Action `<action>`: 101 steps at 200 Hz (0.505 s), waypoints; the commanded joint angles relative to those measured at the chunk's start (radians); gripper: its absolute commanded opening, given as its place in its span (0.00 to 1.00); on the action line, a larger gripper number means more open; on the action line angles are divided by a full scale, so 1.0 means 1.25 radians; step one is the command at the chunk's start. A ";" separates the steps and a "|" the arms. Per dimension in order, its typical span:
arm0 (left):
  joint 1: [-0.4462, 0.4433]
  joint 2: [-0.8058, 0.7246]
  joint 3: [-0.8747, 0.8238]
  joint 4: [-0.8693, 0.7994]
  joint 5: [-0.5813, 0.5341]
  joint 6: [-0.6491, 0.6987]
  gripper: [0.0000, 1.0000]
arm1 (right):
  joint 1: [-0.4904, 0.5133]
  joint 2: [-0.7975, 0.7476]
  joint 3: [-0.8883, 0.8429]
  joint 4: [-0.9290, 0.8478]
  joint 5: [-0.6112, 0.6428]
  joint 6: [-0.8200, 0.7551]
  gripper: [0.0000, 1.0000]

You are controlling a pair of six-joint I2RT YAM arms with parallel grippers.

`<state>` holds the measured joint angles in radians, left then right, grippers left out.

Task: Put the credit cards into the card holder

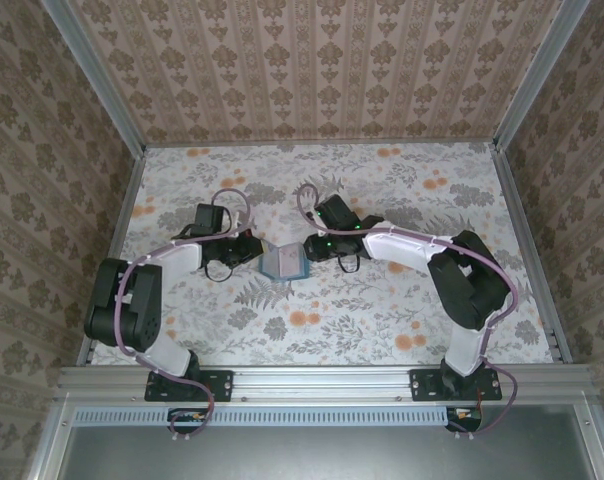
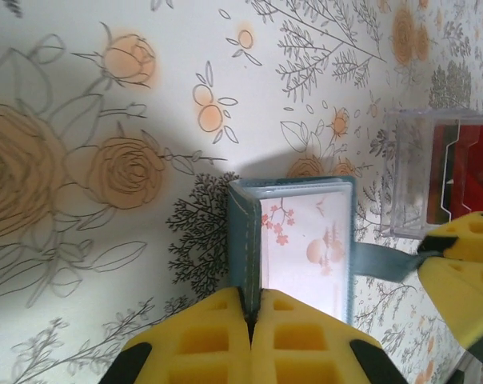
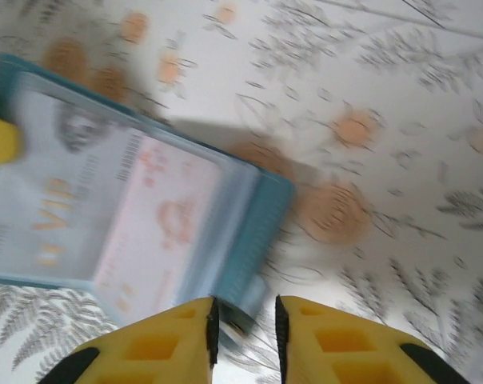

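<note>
Holder [image 1: 283, 260] lies on the floral table [image 1: 382, 190], directly between the two grippers. Teal covers, clear sleeve side up.

Left gripper [image 2: 249, 316] is at the holder's left edge. Its yellow fingers are pressed together, clamped on the teal cover edge.

Right gripper [image 3: 244, 324] is at the holder's opposite side, jaws a little apart. A thin teal tab [image 2: 385, 262] runs from the holder into the gap. Cannot tell whether the pads touch it.

Cards: a pale card [image 2: 313, 240] with pink blossom print sits inside the holder's sleeve, sharp in the left wrist view. The right wrist view is blurred. There a grey card [image 3: 57, 216] with gold "VIP" lettering shows under the sleeve, beside the pink-printed one.

Clear tray [image 2: 433, 172] with red contents stands near the holder's tab side, not touching the holder.

A soft shadow falls on the table just beyond the holder.
</note>
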<state>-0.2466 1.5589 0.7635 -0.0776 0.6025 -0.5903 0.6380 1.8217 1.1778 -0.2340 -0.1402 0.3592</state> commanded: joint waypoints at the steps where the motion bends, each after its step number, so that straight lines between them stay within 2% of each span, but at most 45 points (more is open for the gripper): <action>1: 0.011 -0.035 -0.013 -0.020 -0.006 0.022 0.00 | -0.016 -0.049 -0.025 0.010 0.017 0.023 0.36; 22: 0.011 -0.033 -0.020 -0.012 -0.002 0.015 0.00 | -0.017 -0.074 -0.026 0.007 0.004 0.026 0.42; 40: 0.011 -0.033 -0.028 -0.001 -0.003 0.006 0.00 | -0.015 -0.093 -0.019 0.014 -0.047 0.036 0.45; 63: 0.011 -0.034 -0.034 0.009 -0.002 -0.005 0.00 | 0.009 -0.082 0.008 0.020 -0.146 0.050 0.46; 101: 0.011 -0.033 -0.037 0.010 -0.006 -0.009 0.00 | 0.045 -0.020 0.022 0.061 -0.232 0.113 0.46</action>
<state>-0.2348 1.5394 0.7330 -0.0658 0.5983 -0.5915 0.6758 1.7405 1.1816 -0.2050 -0.3103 0.4263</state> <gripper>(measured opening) 0.050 0.458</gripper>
